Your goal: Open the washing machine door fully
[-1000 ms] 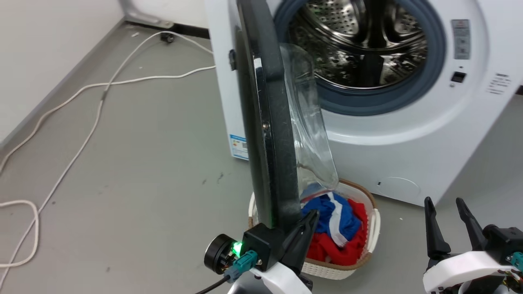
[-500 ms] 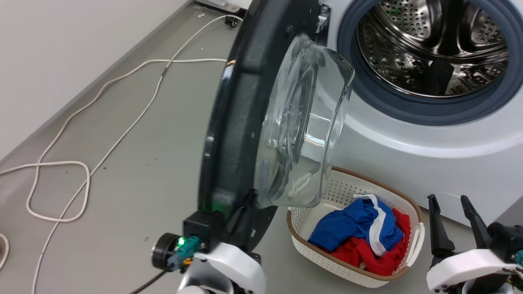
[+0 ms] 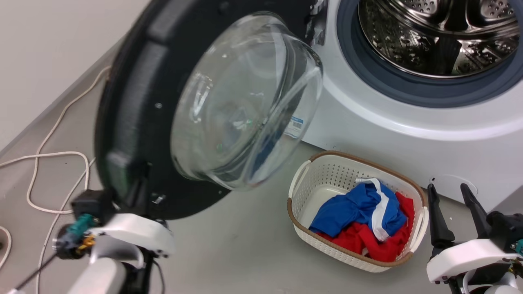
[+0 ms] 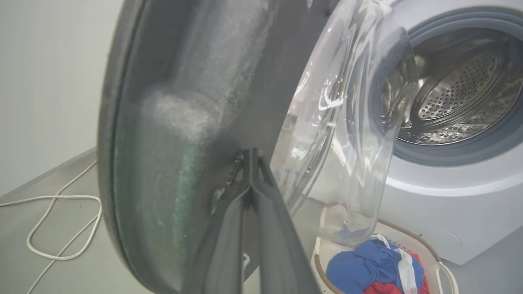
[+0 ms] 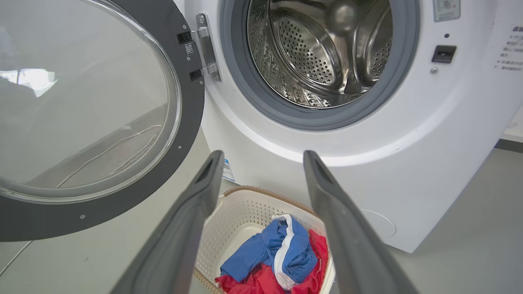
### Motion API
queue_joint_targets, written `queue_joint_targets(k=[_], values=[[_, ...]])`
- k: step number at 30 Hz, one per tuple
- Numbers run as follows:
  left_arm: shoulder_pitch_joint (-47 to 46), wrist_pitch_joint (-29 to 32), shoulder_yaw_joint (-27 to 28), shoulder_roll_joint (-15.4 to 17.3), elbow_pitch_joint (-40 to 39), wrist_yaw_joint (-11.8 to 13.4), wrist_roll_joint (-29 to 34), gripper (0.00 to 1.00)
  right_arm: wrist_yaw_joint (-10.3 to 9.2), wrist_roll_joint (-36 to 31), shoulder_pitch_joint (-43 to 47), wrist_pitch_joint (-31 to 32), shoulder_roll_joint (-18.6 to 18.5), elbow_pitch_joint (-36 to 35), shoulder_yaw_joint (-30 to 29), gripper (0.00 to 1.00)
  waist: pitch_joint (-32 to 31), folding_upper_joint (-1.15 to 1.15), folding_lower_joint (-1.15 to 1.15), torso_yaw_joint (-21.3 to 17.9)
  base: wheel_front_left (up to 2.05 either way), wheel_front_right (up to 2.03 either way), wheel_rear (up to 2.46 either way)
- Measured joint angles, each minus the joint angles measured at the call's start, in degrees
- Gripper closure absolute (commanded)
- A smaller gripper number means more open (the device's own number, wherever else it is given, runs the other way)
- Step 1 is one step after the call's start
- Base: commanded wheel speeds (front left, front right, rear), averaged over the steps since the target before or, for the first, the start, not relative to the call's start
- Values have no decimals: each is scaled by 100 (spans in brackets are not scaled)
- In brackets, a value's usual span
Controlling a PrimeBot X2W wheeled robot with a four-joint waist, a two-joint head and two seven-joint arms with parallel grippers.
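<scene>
**Door.** The door (image 3: 130,102) stands swung out to the left of the machine (image 3: 388,134), carried on a hinge (image 5: 206,45) at the left of the drum opening. Its inner face is turned toward the head camera, and its glass bowl (image 3: 245,102) bulges out from the black ring. In the right wrist view the door is seen nearly face-on, well clear of the opening.

**Machine.** The steel drum (image 3: 437,36) is exposed inside the grey gasket (image 3: 367,77). A blue label (image 5: 228,170) sits low on the front at the left, and a round cap (image 5: 378,222) low at the right.

**Left tool.** The left tool (image 4: 250,153) is clenched. Its two fingers meet at the tips and nothing is seen between them. The tips lie against the door's inner face, near its lower rim and just beside the bowl. In the head view this tool (image 3: 137,192) is blurred at the door's bottom edge.

**Right tool.** The right tool (image 3: 446,187) is released and empty, its fingers spread apart. It hangs at the lower right, well apart from the door and near the machine's lower front.

**Floor.** A white basket (image 3: 327,153) with a brown rim stands on the floor just in front of the machine, below the bowl. It holds blue cloth (image 3: 351,208) and red cloth (image 3: 367,245). A white cable (image 3: 41,155) lies looped on the floor to the left.
</scene>
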Motion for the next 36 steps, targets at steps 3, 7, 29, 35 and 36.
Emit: queue_joint_targets(k=[3, 7, 29, 35, 36], values=[[-133, -79, 316, 219, 163, -68, -149, 100, 0, -51, -36, 73, 0, -88, -21, 0, 129, 0, 0, -71, 0, 0, 0], [-364, -146, 648, 441, 511, -285, -377, 100, 0, -105, -98, 148, 0, -187, -3, 0, 290, 0, 0, -176, 0, 0, 0], [-1929, -400, 1266, 1159, 3123, -1302, -822, 100, 0, -178, -391, 141, -1, -187, 56, 0, 676, 0, 0, -848, 0, 0, 0], [-1741, -552, 1292, 1009, 3041, -1185, -671, 100, 0, -133, -404, 62, -1, -70, 94, 0, 537, 0, 1, -885, 0, 0, 0], [-1635, -560, 1291, 977, 2985, -1166, -631, 100, 0, -122, -402, 40, -1, -38, 96, 0, 499, 0, 0, -889, 0, 0, 0]])
